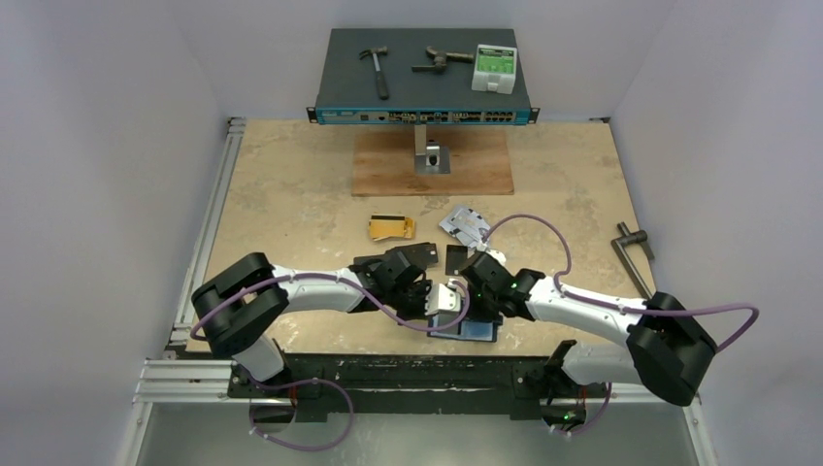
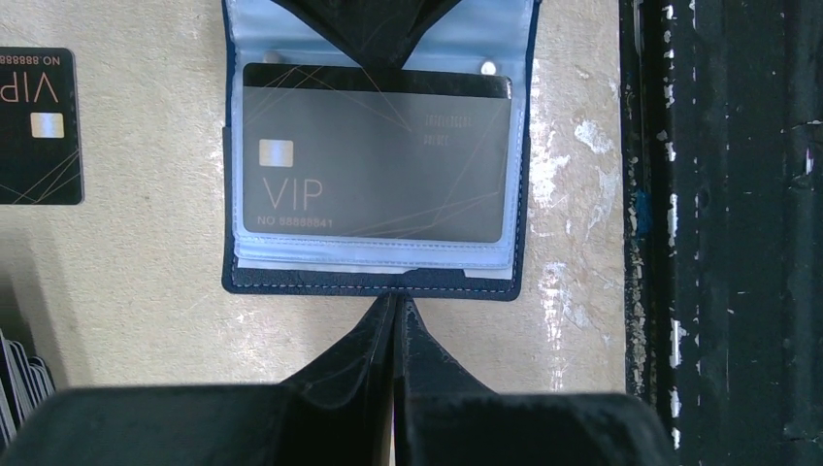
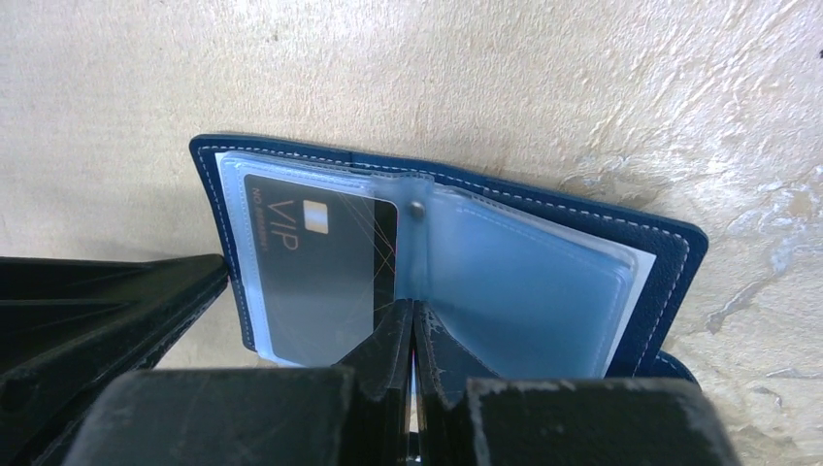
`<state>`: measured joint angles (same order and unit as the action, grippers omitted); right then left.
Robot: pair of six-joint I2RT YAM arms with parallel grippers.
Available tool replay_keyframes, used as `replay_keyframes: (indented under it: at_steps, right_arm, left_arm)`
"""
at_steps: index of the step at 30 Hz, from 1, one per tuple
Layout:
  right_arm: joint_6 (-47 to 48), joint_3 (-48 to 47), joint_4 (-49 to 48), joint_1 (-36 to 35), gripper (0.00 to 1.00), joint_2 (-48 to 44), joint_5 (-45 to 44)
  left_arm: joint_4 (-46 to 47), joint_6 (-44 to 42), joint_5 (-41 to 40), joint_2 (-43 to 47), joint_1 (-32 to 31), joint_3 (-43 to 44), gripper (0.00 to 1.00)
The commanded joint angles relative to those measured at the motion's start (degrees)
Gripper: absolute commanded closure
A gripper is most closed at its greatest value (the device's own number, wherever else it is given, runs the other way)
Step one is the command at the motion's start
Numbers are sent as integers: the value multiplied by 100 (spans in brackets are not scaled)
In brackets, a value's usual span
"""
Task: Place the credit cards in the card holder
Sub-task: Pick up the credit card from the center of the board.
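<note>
The navy card holder (image 2: 374, 282) lies open near the table's front edge, its clear sleeves up. A black VIP credit card (image 2: 374, 155) sits in the top sleeve, one dark edge sticking out toward the spine. My left gripper (image 2: 396, 299) is shut, tips touching the holder's left edge. My right gripper (image 3: 412, 309) is shut, tips pressed on the sleeves at the spine of the card holder (image 3: 670, 262), beside the black card (image 3: 320, 262). Another black card (image 2: 39, 126) lies loose on the table. Gold cards (image 1: 391, 228) and silver cards (image 1: 464, 223) lie farther back.
A dark metal rail (image 2: 728, 233) runs along the table's front edge beside the holder. A network switch (image 1: 424, 73) with a hammer (image 1: 377, 70) on it stands at the back, behind a wooden board (image 1: 432, 163). A metal tool (image 1: 633, 254) lies at the right.
</note>
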<state>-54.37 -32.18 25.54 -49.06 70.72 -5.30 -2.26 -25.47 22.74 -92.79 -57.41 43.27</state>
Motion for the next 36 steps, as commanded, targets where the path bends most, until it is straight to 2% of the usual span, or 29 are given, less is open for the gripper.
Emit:
replay_keyframes:
  at_steps: [1,12,27,29,33,36]
  right_arm:
    - [86,-302,109,33,100,-8,-199]
    - [8,-383,-675,-42,100,422,112]
    - [94,-205,-1530,-166,100,87,512]
    - [22,-130,-1463,-170,100,-45,636]
    - [-258,26,-879,-128,100,-544,291]
    - [-338,98,-394,-97,100,-812,50]
  left_arm:
    - [299,-22,-216,-101,-16,-61,100]
    - [550,34,-62,-376,-23,-13,100]
    - [713,-191,-79,-356,-86,-46,100]
    - [635,-216,-130,-281,-86,-71,100]
    - [260,-234,-167,76,-86,-50,100]
    - [-584,-238,-169,354,-80,200,99]
